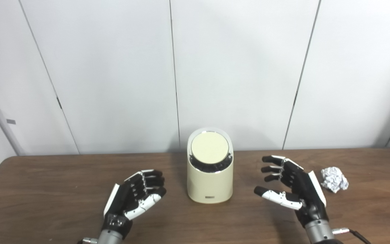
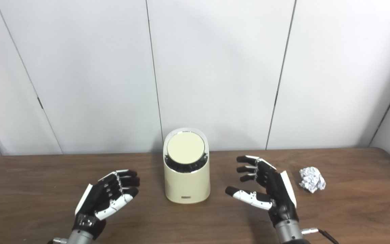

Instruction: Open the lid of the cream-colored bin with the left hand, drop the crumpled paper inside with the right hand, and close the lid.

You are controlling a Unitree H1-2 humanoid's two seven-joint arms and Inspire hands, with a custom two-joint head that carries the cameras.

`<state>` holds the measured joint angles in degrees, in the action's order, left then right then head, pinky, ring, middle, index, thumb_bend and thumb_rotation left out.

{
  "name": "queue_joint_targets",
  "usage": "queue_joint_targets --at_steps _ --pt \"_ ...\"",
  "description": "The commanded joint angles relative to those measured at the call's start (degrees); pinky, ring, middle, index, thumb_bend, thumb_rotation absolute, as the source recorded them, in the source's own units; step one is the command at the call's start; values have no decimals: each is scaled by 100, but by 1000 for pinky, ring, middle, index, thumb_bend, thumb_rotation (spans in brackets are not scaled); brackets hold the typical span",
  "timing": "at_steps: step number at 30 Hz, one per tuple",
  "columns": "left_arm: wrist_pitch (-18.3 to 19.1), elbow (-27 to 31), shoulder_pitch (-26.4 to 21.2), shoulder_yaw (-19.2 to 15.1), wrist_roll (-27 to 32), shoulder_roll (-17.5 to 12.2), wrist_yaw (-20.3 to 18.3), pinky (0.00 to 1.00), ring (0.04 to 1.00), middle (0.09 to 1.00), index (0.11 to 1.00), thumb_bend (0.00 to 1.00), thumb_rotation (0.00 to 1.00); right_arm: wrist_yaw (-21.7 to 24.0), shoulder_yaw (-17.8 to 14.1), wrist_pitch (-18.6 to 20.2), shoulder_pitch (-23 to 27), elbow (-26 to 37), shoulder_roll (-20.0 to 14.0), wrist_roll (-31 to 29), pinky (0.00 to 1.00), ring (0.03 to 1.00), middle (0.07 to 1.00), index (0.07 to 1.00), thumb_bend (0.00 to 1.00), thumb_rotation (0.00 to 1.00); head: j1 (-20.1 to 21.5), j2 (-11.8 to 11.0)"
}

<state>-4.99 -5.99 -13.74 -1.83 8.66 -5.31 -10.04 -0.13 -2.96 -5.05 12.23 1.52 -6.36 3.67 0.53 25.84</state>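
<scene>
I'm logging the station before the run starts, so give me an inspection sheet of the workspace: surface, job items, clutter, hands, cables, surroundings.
Surface: brown wooden table, bare apart from the job's things.
Job's things: cream bin upright at centre, round lid closed; crumpled paper lying on the table beside the right hand, untouched.
Clutter: nothing seen.
Hands: left hand open, left of the bin; right hand open, between bin and paper; both hold nothing.
Cables: black cable at the right wrist.
Surroundings: white panelled wall behind the table.
</scene>
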Motion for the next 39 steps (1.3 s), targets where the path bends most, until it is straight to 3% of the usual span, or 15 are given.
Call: queue_joint_targets --at_steps 1,4,5,7,9,11,12,16,19,23,25,30,34,39 --pt "-14 159 -196 -61 249 42 -50 448 745 912 808 660 119 12 -14 -147 120 118 -14 -82 426 608 769 709 767 238 4 0" --pt "-58 159 -189 -77 250 62 -13 380 702 920 881 653 107 44 -20 -215 121 62 -29 -156 429 568 752 748 756 216 3 1" --pt "-93 151 -191 -72 208 59 2 466 643 859 894 668 124 50 -16 -240 125 52 -36 -160 473 555 711 762 743 193 3 1" --pt "-186 126 -196 -54 109 43 25 543 592 779 906 673 125 25 -14 -211 126 80 -26 -127 496 557 671 757 739 182 10 5" --pt "-264 108 -200 -32 -28 30 68 622 605 631 894 666 153 -28 -6 -160 120 149 -10 -24 523 618 658 659 762 212 6 5" --pt "-282 112 -203 -3 -216 7 131 663 625 581 862 662 170 -64 -5 -116 118 194 8 41 542 647 669 616 773 228 6 6" --pt "-330 103 -208 22 -377 -14 185 668 652 609 760 665 205 -68 -5 -150 124 171 5 55 532 639 678 652 763 227 6 6" --pt "-359 108 -211 58 -615 -46 262 621 723 736 665 703 273 -11 -35 -284 145 38 11 -124 522 603 646 734 756 190 6 6" --pt "-255 146 -201 11 -412 -3 216 590 747 790 732 740 249 16 -28 -314 147 6 -1 -184 513 586 649 755 752 179 8 2" --pt "-235 148 -195 2 -338 8 206 584 751 799 764 750 238 12 -11 -312 143 -3 -9 -165 510 583 652 753 751 183 8 -5" --pt "-237 140 -189 4 -308 9 204 603 770 811 828 749 247 1 0 -300 137 -2 -7 -126 490 575 670 742 757 195 8 -5" --pt "-247 136 -187 12 -311 3 214 608 775 814 845 749 249 -9 14 -284 133 13 -8 -75 484 573 675 739 759 198 11 -6" --pt "-436 410 -305 181 -1493 208 941 716 795 818 858 780 259 19 -19 -284 171 -95 -37 -142 491 589 697 745 767 230 -43 -51" --pt "-316 533 -552 199 -1669 292 1111 755 832 840 874 765 249 -65 -17 -345 205 -156 -25 -24 496 578 687 736 758 211 -53 -78"
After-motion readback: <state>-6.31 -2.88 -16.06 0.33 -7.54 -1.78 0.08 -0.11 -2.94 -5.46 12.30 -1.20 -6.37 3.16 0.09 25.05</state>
